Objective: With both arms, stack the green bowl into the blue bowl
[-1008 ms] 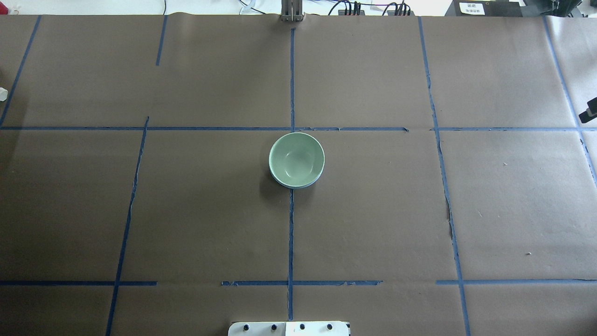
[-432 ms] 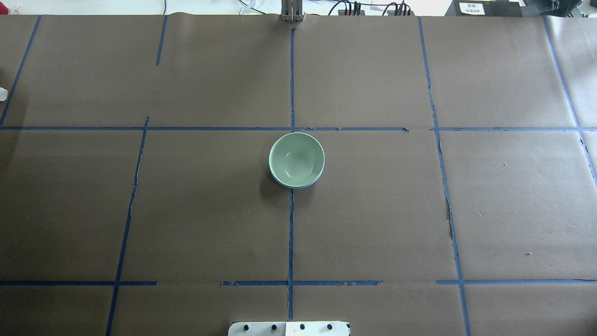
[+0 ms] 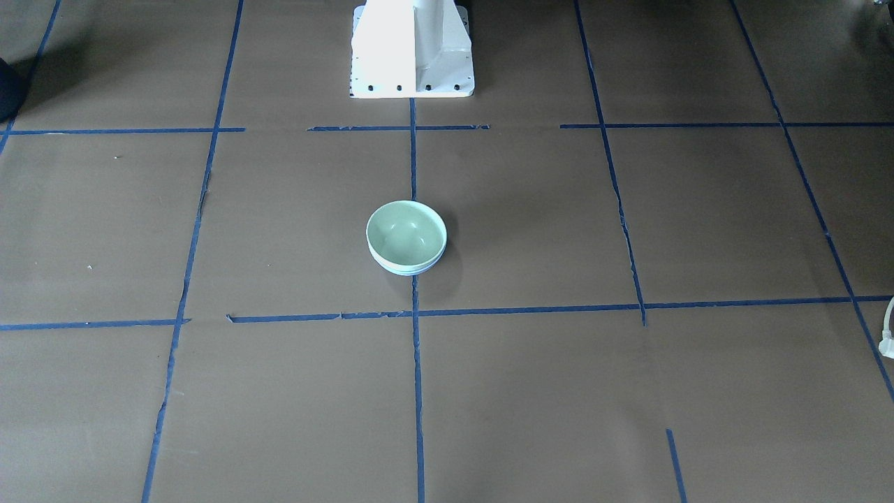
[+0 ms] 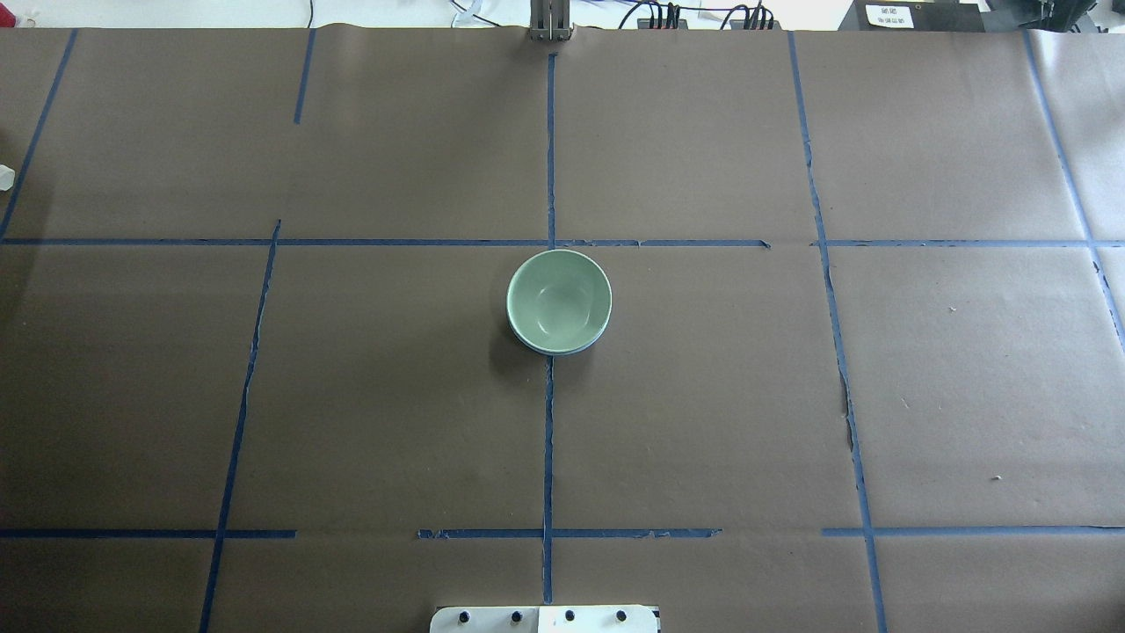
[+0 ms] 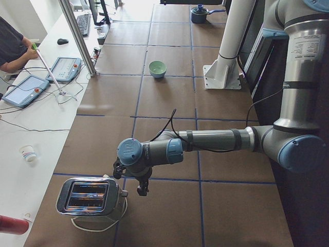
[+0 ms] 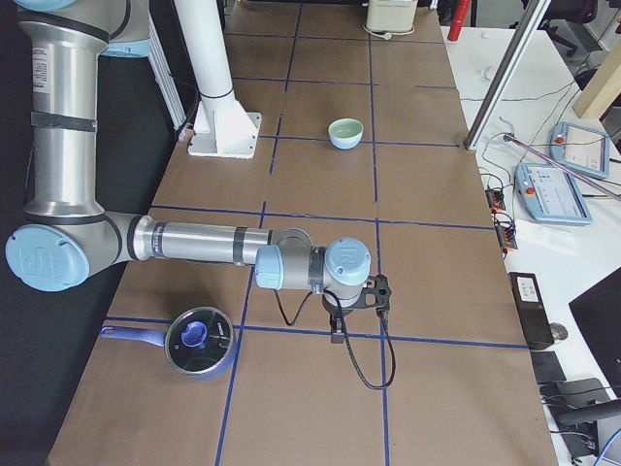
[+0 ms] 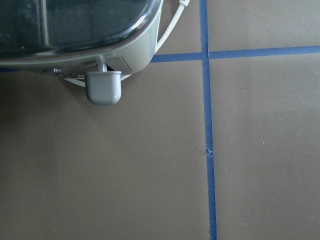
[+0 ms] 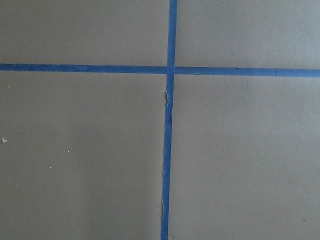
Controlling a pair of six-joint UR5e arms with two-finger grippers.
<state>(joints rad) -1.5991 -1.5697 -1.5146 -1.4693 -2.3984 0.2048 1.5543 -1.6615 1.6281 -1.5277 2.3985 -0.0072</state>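
Green bowl point(image 4: 559, 299), pale mint with a smooth glossy inside that caught soft highlights, sat upright, nested in the blue bowl point(image 3: 407, 270). Of the latter only a thin periwinkle crescent of rim and wall showed below the green rim, on the side away from the robot in the front-facing view. The stacked pair stood near the middle of the brown bench point(image 4: 352, 396), on the central line of the blue tape lines point(image 4: 548, 440) and just on the robot's side of a crossing, in front of the white pedestal point(image 3: 412, 49).

The left arm point(image 5: 216, 140) reached low along the bench end, its left gripper point(image 5: 142, 186) pointing down just beside a silver toaster point(image 5: 90, 198); the left wrist view showed the toaster's corner and lever knob.

The right arm point(image 6: 194, 241) reached along the opposite end, its right gripper point(image 6: 338, 328) above a tape crossing, near a blue saucepan point(image 6: 199, 342).

Both grippers were well apart from the bowls. Both were open.
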